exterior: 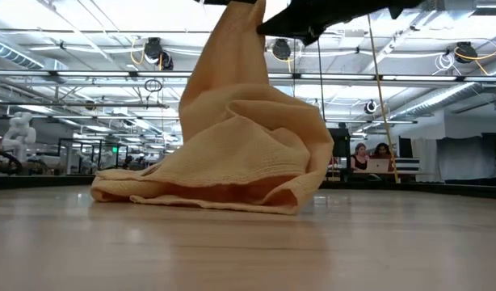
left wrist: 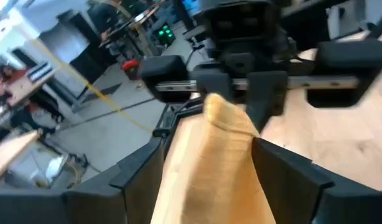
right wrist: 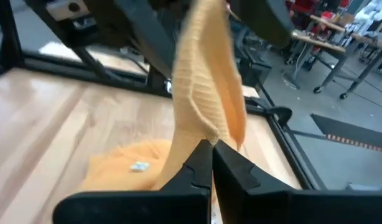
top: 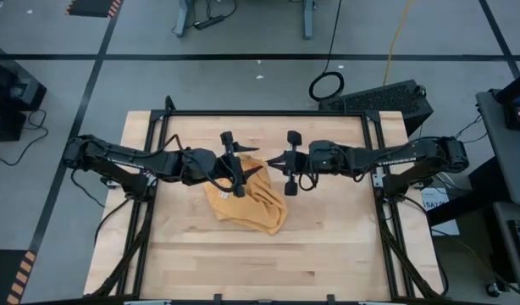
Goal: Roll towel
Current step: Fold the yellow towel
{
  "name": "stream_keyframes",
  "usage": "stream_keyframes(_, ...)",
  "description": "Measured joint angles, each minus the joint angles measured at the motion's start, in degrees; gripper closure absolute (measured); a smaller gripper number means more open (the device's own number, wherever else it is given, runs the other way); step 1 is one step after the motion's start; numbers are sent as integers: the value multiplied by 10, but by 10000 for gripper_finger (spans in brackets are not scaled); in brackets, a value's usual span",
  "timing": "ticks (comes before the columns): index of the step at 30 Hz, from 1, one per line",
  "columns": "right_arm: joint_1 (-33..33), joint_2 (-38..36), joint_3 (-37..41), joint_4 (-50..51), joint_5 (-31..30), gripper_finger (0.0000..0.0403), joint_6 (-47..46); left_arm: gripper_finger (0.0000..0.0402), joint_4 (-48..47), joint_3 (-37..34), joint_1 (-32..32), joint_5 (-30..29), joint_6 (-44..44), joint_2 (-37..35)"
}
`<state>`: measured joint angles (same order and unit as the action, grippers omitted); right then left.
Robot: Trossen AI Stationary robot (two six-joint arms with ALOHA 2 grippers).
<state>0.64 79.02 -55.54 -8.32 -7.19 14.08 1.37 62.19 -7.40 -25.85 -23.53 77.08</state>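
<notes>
The mustard-yellow towel (top: 247, 202) lies heaped on the middle of the wooden table (top: 328, 254), and one bunched part is drawn up to a peak (exterior: 232, 32). Its white tag (right wrist: 139, 166) shows on the heap. My right gripper (top: 271, 161) is shut on that raised part. My left gripper (top: 236, 165) faces it from the table's left. It is open, one finger (left wrist: 135, 177) on either side of the raised strip (left wrist: 209, 168). My right gripper pinches a bunched fold of the towel (right wrist: 203, 134) between its two fingertips, coming nearly level from the table's right. The fold is lifted clear; the rest hangs below, with its lower part heaped on the table (exterior: 199, 190). My left gripper has the strip between its fingers; I cannot tell whether they touch it.
Black frame rails (top: 260, 113) run round the tabletop. Bare wood lies toward the near edge (top: 268, 271). Beyond the table are floor cables, a dark box (top: 383, 97) and people seated at a desk (exterior: 369, 158).
</notes>
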Motion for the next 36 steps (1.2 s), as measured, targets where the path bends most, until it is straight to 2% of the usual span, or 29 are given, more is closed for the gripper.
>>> stream_keyframes(3,0,0,-29,63,-30,403,11,168,-3,0,0,1,-14,0)
stream_keyframes(8,0,0,-71,146,-34,403,16,205,-3,0,0,1,-28,0)
stream_keyframes(15,0,0,-76,158,-33,403,15,265,-31,0,0,1,-28,0)
stream_keyframes(24,0,0,-76,161,-33,402,14,391,-26,0,0,3,-27,0)
stream_keyframes(29,-1,-2,-77,203,-32,386,-15,394,26,0,0,24,-53,1)
stream_keyframes(36,0,-37,-75,319,-34,299,-77,397,47,79,5,52,-142,0)
